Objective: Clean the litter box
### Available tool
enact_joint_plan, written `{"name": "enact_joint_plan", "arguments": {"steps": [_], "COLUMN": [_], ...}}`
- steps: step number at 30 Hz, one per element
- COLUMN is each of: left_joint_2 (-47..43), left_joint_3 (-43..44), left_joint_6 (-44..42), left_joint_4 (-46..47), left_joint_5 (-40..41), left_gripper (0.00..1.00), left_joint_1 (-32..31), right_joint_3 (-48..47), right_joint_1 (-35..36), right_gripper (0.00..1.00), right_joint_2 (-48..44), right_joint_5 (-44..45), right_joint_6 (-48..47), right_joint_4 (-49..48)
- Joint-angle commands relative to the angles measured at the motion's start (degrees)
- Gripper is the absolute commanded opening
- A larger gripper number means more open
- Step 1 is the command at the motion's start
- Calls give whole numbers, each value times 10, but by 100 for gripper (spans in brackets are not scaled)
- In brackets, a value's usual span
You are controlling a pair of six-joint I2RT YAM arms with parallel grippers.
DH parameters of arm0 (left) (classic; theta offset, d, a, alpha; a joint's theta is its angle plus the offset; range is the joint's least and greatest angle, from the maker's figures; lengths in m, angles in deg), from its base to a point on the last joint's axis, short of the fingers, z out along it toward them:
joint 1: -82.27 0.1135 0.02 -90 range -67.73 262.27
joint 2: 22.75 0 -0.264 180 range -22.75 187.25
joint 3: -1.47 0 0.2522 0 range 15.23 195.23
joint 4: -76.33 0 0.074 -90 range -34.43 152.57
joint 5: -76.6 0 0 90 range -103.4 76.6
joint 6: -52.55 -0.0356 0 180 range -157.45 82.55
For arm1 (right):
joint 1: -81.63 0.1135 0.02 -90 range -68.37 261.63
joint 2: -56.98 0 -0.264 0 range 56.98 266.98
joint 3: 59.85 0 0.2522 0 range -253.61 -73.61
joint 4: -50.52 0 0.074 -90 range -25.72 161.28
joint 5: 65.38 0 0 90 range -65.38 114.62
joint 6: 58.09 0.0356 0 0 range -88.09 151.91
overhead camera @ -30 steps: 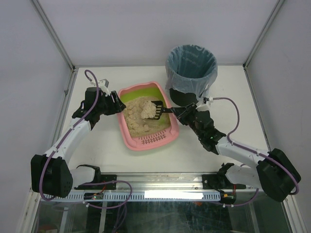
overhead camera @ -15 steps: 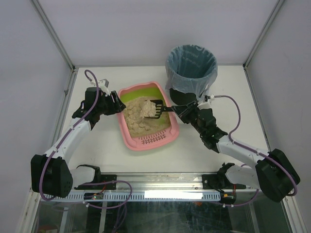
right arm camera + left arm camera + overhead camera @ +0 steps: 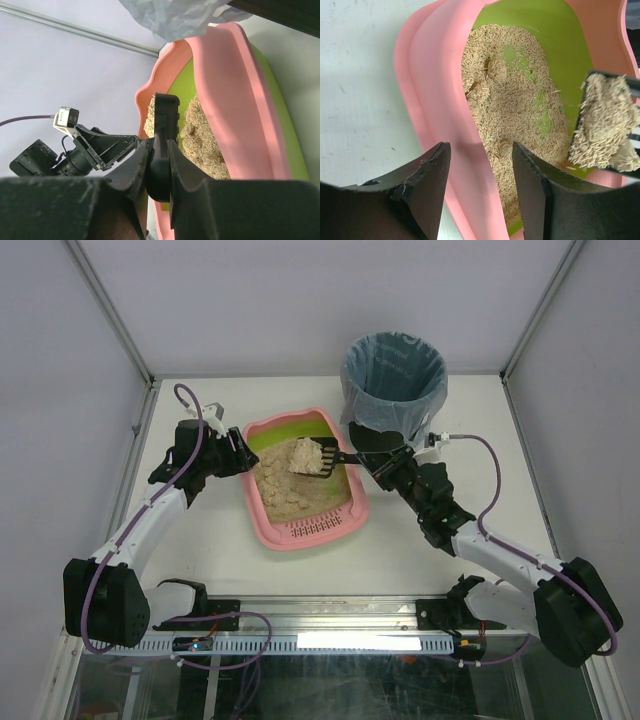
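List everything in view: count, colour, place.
litter box: 1, pink with lime-green inner wall, mid-table
litter: beige, spread in the box, a clump on the scoop
scoop: 1, black, loaded, over the box's far right corner
bin: 1, black with blue bag liner, far right of the box
table: 1, white, under everything
left hand: 1, black, fingers astride the box's left rim, grip unclear
right hand: 1, black, shut on the scoop's handle

Pink litter box (sandy litter inside).
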Motion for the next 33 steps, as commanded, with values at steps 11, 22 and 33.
{"name": "enact_joint_plan", "arguments": {"steps": [11,22,33], "left_joint_2": [-6,-14,-5], "left_joint_3": [24,16,25], "left_joint_6": [-2,-1,-2], "left_joint_4": [17,17,15], "left_joint_5": [-6,4,-1], "left_gripper": [54,54,55], "left_joint_1": [5,5,5], "right_joint_3": [-39,-52,-10], "right_joint_1": [-6,-4,-38], "right_gripper": [0,0,0], "right_joint_2": [-31,-8,-36], "right_joint_5": [20,-55,-17], "right_joint_6": [-3,-2,45], "right_joint_4": [6,-17,-18]}}
